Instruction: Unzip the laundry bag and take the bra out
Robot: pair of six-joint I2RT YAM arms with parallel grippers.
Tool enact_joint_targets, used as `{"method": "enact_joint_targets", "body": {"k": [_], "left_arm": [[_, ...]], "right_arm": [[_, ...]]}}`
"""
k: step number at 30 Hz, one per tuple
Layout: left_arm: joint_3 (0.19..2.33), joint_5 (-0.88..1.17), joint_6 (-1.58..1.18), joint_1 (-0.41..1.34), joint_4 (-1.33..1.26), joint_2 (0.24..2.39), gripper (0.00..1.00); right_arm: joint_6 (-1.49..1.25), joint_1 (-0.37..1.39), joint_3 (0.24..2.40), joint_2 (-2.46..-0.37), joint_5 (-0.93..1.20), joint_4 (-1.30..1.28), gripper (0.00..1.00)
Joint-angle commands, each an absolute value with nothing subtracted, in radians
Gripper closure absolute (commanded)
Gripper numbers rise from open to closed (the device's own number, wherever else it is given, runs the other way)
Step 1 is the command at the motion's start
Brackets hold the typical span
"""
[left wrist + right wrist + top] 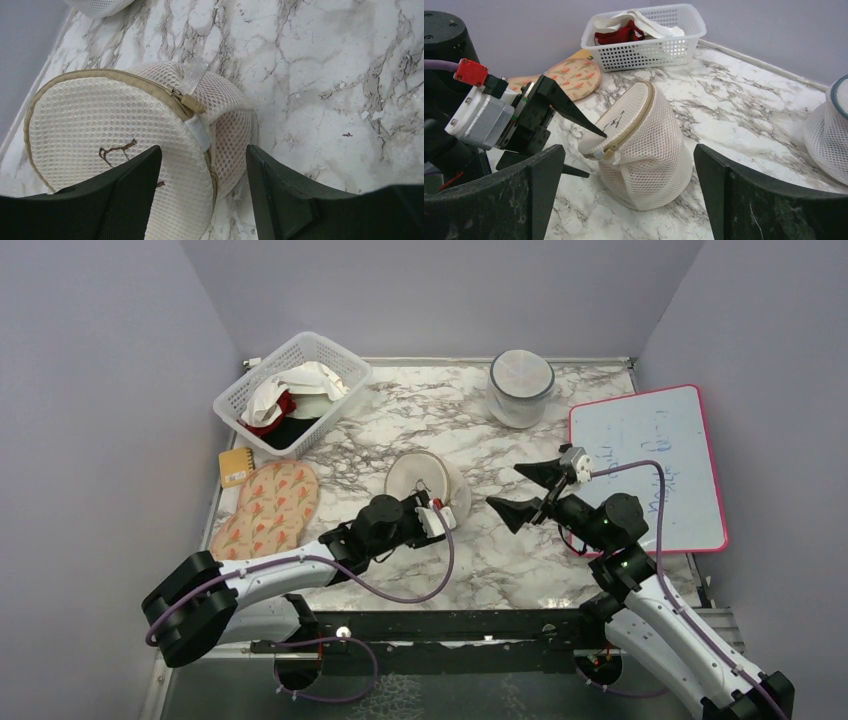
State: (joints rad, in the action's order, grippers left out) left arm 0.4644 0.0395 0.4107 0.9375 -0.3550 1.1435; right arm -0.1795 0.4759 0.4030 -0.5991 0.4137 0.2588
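The cream mesh laundry bag point(425, 480) stands tilted at the table's middle, its flat face with the black drawing toward my left arm. Its zipper is closed, and the tan pull point(192, 102) with a clear tab sits at the rim. My left gripper point(447, 504) is open and straddles the bag's rim point(202, 155), one finger over the flat face and one beside the side wall. My right gripper point(522, 492) is open and empty, to the right of the bag point(644, 150), apart from it. The bra is out of view.
A white basket point(295, 390) of white, red and black clothes stands at the back left. A greyish-white pod point(520, 388) stands at the back. A pink-framed whiteboard point(650, 465) lies on the right. A floral oval mat point(270, 508) and a yellow pad point(236, 466) lie on the left.
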Motion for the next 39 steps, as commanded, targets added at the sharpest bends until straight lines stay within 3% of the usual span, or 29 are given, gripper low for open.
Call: {"method": "enact_joint_targets", "body": {"k": [1, 9, 12, 14, 17, 21, 23, 28, 36, 39], "left_arm": [[0.475, -0.046, 0.348, 0.927, -0.438, 1.192, 0.6], [0.5, -0.031, 0.3, 0.901, -0.42, 1.222, 0.89], [0.514, -0.016, 0.296, 0.901, -0.399, 1.228, 1.0], [0.523, -0.019, 0.287, 0.901, -0.389, 1.22, 1.0], [0.561, -0.073, 0.232, 0.901, -0.349, 1.21, 1.0], [0.656, -0.153, 0.104, 0.902, -0.238, 1.223, 1.0], [0.677, -0.134, 0.081, 0.902, -0.206, 1.223, 1.0], [0.656, -0.091, 0.053, 0.901, -0.216, 1.177, 1.0], [0.643, -0.115, 0.046, 0.901, -0.198, 1.129, 1.0], [0.639, -0.106, 0.045, 0.901, -0.201, 1.12, 1.0]], "right_arm": [[-0.183, 0.474, 0.391, -0.583, 0.342, 0.263, 0.0], [-0.093, 0.474, 0.33, -0.662, 0.389, 0.4, 0.08], [0.021, 0.474, 0.333, -0.733, 0.564, 0.446, 0.17], [0.102, 0.475, 0.352, -0.795, 0.695, 0.448, 0.21], [0.197, 0.494, 0.349, -0.857, 0.719, 0.475, 0.23], [0.321, 0.535, 0.288, -0.925, 0.671, 0.636, 0.28], [0.384, 0.568, 0.289, -0.964, 0.663, 0.69, 0.35], [0.488, 0.656, 0.333, -1.065, 0.55, 0.762, 0.39], [0.47, 0.718, 0.35, -1.196, 0.395, 0.942, 0.56], [0.472, 0.742, 0.373, -1.249, 0.358, 0.986, 0.58]]}}
